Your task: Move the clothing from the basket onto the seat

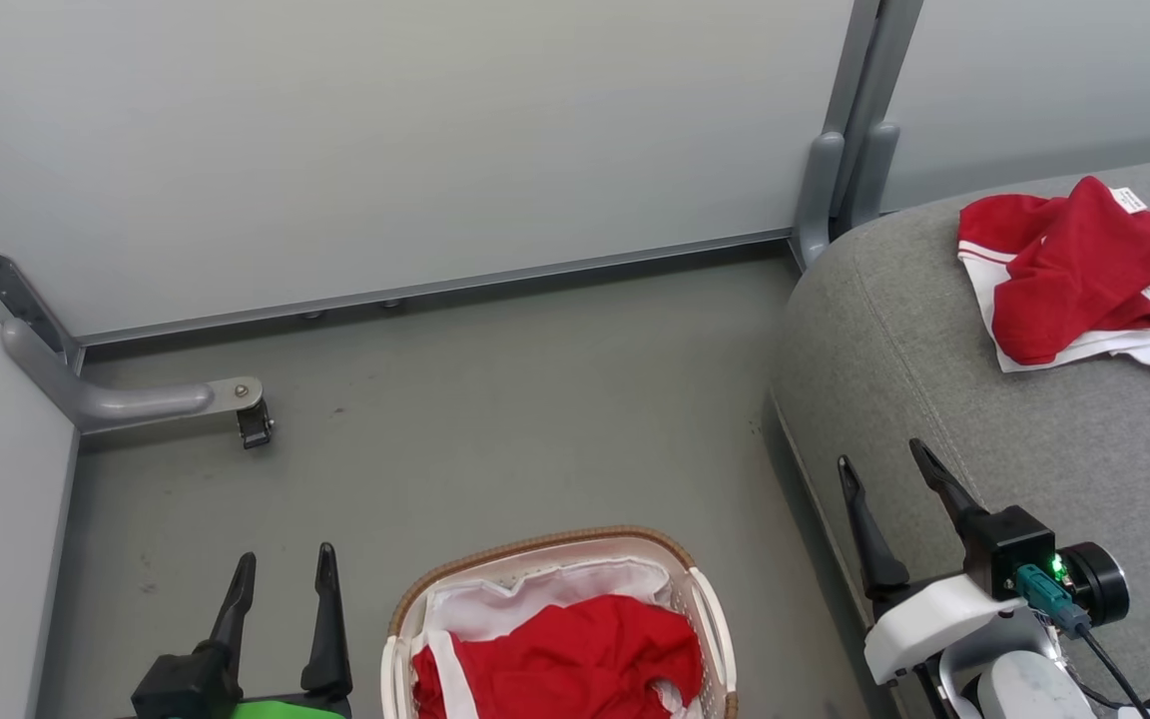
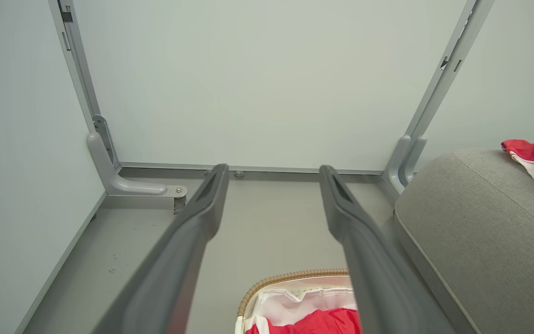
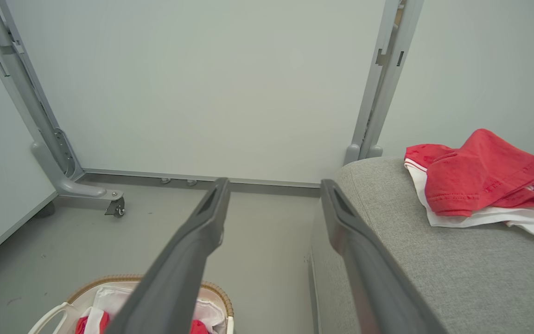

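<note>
1. We see part of the job done: a soft pile of red and white sports clothes lies on the far right of the big grey woven-cloth sofa seat.
2. More is left to do. A soft red garment sits in the small oval white plastic basket with the brown woven rim, near us on the grey floor.
3. Inside the basket we also see a plain white cloth liner. It goes around the red garment, and we think it belongs in there.
4. We cannot tell if more clothes hide under the red garment.
5. Our left gripper is just left of the basket. Its two dark fingers are spread wide and hold nothing.
6. Our right gripper is over the near left edge of the sofa seat. Its fingers are spread wide too, and it holds nothing.
7. We think the next thing to do is to reach down into the basket, take the red garment and carry it right, to the sofa seat.
</note>
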Available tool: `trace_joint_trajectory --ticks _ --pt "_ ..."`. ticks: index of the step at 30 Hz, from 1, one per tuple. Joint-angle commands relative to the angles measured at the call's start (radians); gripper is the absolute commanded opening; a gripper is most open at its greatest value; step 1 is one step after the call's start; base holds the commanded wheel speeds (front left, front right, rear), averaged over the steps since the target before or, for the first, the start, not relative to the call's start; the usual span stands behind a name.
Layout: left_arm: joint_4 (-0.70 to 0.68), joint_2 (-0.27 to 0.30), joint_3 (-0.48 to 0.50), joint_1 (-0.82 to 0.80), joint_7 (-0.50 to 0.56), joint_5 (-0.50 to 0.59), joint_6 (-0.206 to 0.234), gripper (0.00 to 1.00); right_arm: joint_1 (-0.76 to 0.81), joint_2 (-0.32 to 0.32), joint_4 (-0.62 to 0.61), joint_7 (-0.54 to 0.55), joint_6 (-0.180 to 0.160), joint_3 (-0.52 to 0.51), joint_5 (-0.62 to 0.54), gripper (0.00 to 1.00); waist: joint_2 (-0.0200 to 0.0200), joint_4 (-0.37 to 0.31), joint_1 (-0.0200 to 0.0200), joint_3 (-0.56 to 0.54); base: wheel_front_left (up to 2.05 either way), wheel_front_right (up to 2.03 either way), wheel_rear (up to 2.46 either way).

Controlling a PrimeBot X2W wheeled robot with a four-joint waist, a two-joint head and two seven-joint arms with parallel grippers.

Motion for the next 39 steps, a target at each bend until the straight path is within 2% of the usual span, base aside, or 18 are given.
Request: trace_joint_trajectory --ticks 1,9,19,30,35,39 --pt "0.001 0.0 0.0 -0.005 0.001 0.005 -0.002 1.0 0.01 -0.004 0.001 0.0 -0.001 -0.002 -0.004 1.0 0.0 -0.002 0.0001 0.002 0.0 0.0 0.0" --pt "0.008 0.0 -0.031 -0.038 0.001 0.022 -0.009 1.0 -0.016 -0.004 -0.013 0.0 -0.001 -0.021 -0.016 1.0 0.0 -0.014 0.0001 0.037 0.0 0.0 0.0" --pt "0.076 0.0 -0.128 -0.248 0.001 0.114 -0.039 1.0 -0.111 -0.004 -0.087 0.0 -0.001 -0.106 -0.069 1.0 0.0 -0.029 0.0001 0.202 0.0 0.0 0.0" --pt "0.399 0.007 -0.339 -0.562 0.0 0.177 -0.06 1.0 -0.27 -0.003 -0.209 0.0 -0.001 -0.179 -0.074 1.0 0.0 -0.11 0.0001 0.49 0.0 0.0 0.0" --pt "0.538 0.024 -0.469 -0.657 0.001 0.163 -0.061 1.0 -0.321 -0.003 -0.25 0.0 -0.001 -0.175 -0.046 1.0 0.0 -0.157 0.0001 0.601 0.0 0.0 0.0" --pt "0.669 0.058 -0.577 -0.742 0.009 0.168 -0.061 1.0 -0.362 -0.002 -0.281 0.0 -0.001 -0.146 -0.003 1.0 0.0 -0.208 0.0001 0.69 0.0 0.0 0.0"
